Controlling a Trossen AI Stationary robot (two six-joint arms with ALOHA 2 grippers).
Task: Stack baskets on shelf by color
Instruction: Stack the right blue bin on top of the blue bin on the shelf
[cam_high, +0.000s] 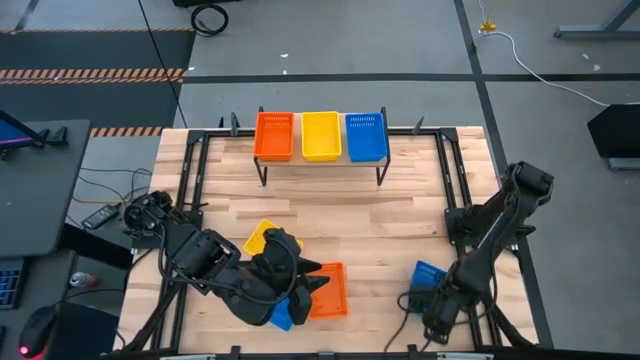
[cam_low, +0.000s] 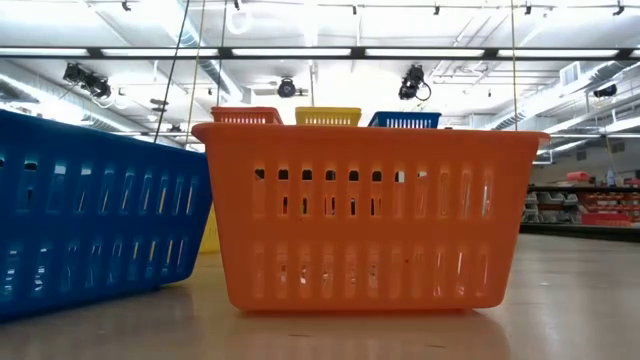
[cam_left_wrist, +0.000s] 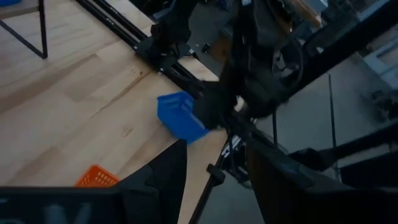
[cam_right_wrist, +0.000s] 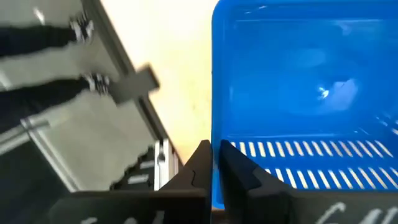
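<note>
Because the right gripper (cam_right_wrist: 214, 163) is clamped on the blue basket's (cam_right_wrist: 305, 93) wall, you can lift it toward the shelf (cam_high: 320, 165), while the left gripper (cam_left_wrist: 214, 180) waits with fingers apart.

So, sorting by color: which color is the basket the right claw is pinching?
Blue. The right claw is shut on the blue basket wall, clearest in the right wrist view.

the right arm reaches down at the table's near right corner, its dark two-finger right gripper (cam_right_wrist: 214, 163) closed, fingertips nearly together on the rim of a blue plastic mesh-walled basket (cam_right_wrist: 311, 93). the left arm lies low across the near left side, elbow bent, its dark left gripper (cam_left_wrist: 214, 171) with fingers parted, holding nothing.
</note>
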